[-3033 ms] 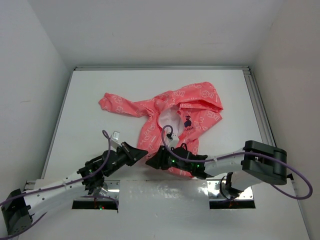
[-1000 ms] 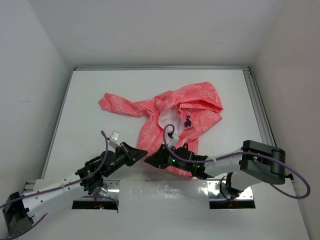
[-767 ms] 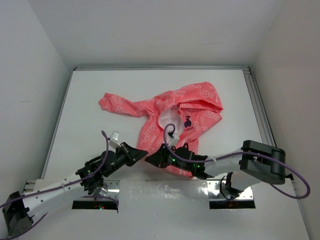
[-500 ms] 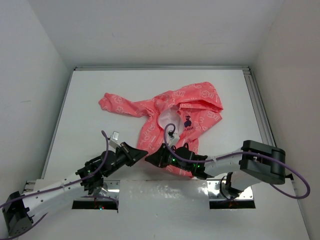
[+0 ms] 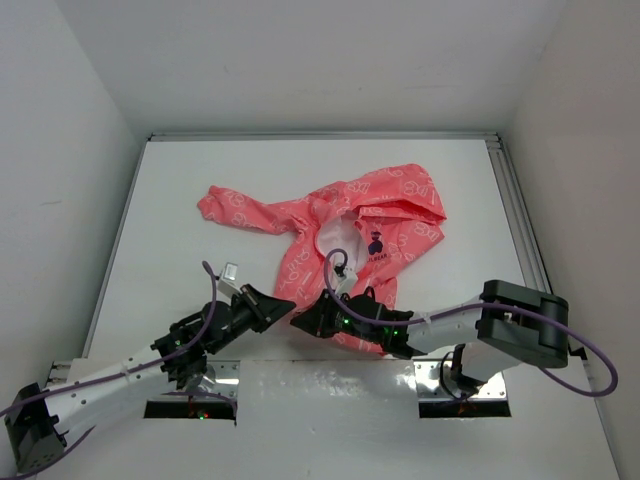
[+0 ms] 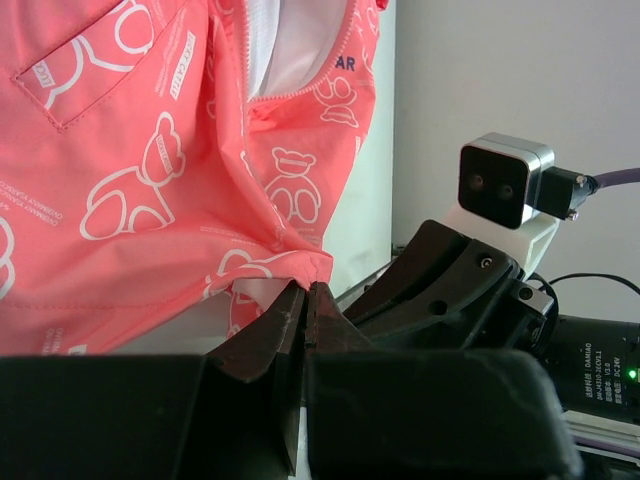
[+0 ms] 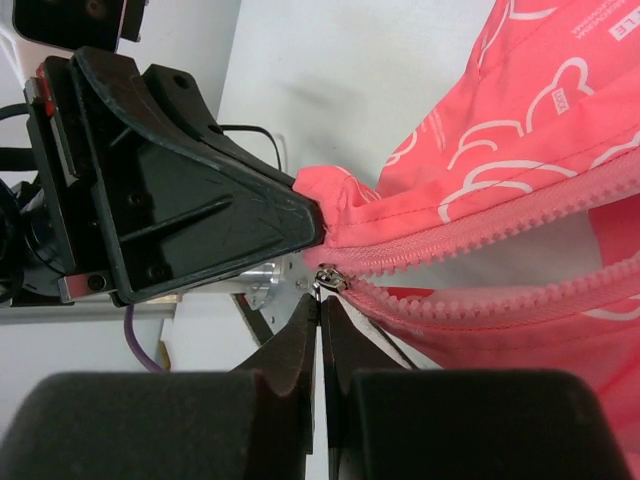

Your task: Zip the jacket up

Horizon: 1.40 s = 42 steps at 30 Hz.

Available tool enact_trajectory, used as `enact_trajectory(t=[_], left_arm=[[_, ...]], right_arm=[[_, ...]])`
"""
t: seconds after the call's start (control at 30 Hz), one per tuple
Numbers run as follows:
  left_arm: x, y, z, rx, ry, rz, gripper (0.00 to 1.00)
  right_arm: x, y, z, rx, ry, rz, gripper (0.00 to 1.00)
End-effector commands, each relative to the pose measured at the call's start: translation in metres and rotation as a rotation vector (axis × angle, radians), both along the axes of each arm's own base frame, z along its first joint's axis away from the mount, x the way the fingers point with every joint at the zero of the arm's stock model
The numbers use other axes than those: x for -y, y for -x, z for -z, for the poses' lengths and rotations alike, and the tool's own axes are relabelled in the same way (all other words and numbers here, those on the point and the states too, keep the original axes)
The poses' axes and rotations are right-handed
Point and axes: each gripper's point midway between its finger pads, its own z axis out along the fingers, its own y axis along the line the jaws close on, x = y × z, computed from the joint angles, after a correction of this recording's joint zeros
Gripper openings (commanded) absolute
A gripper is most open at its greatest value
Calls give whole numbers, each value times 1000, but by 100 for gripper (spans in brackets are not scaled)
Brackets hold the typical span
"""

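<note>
Lying open-fronted on the white counter (image 5: 180, 170), the coral-pink hooded jacket (image 5: 400, 200) occupies the middle of the surface. Its hood is at the far right, one sleeve (image 5: 235, 208) is stretched to the far left, and the bottom hem is toward the near edge. White lining (image 5: 335, 238) shows at the neck, with a small dark emblem (image 5: 375, 243) on the chest panel beside it.

Both arms meet at the near hem. The left tool (image 5: 288, 302) is clenched on the hem corner of the jacket; the right wrist view shows pink fabric bunched in its black tip. The right tool (image 7: 320, 300) is closed tight, its fingertips pinching the metal zipper slider (image 7: 328, 278) just right of the left tool.

The slider sits at the bottom end of the zipper. Two rows of pink zipper teeth (image 7: 480, 225) spread apart from it, with pale material showing between them.
</note>
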Motion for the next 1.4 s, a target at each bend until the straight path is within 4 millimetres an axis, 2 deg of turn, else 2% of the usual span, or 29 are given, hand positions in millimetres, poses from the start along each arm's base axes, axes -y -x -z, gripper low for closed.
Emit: enact_trajectory(t=[0.0, 0.03, 0.17, 0.27, 0.37, 0.43, 0.47, 0.57, 0.6, 0.67, 0.7, 0.8, 0.93, 0.97, 1.07, 1.17, 1.23, 1.37], left_arm=[[-7, 8, 35, -36, -43, 7, 0], [-7, 8, 35, -36, -38, 7, 0], [-11, 9, 40, -36, -84, 8, 0], [-12, 11, 47, -36, -98, 20, 0], [-13, 13, 51, -26, -135, 36, 0], [-18, 15, 60, -36, -175, 43, 0], [-18, 16, 57, -33, -178, 45, 0], [-24, 14, 54, -12, -229, 38, 0], [-25, 12, 49, 17, -229, 39, 0], [-24, 9, 33, 47, -209, 30, 0], [-23, 9, 26, 62, -201, 38, 0], [-23, 11, 22, 78, -205, 52, 0], [-23, 12, 25, 68, -205, 53, 0], [-22, 11, 26, 62, -200, 50, 0], [-19, 12, 30, 47, -166, 45, 0], [-15, 11, 23, 56, -132, 50, 0], [-15, 11, 23, 54, -123, 48, 0], [-12, 13, 20, 48, -101, 60, 0]], right_arm=[[-7, -5, -26, 46, -81, 6, 0], [-5, -6, -23, 47, -74, 13, 0], [7, -6, -37, 83, -80, 31, 0], [24, -10, -41, 84, -60, 81, 0], [33, -18, -58, 125, -70, 134, 0], [41, -26, -53, 140, -12, 179, 0], [45, -31, -49, 155, 43, 189, 0], [50, -41, -53, 196, 99, 201, 0], [55, -40, -44, 190, 153, 190, 0], [59, -43, -46, 227, 200, 186, 0], [63, -42, -40, 232, 248, 177, 0], [70, -47, -37, 284, 355, 163, 0], [47, -30, -46, 289, 351, 9, 0], [39, -20, -46, 271, 340, -45, 0], [18, 1, -42, 237, 284, -99, 1], [5, 8, -37, 197, 239, -103, 5], [3, 11, -19, 147, 251, -97, 12], [-6, 13, -11, 125, 215, -77, 28]])
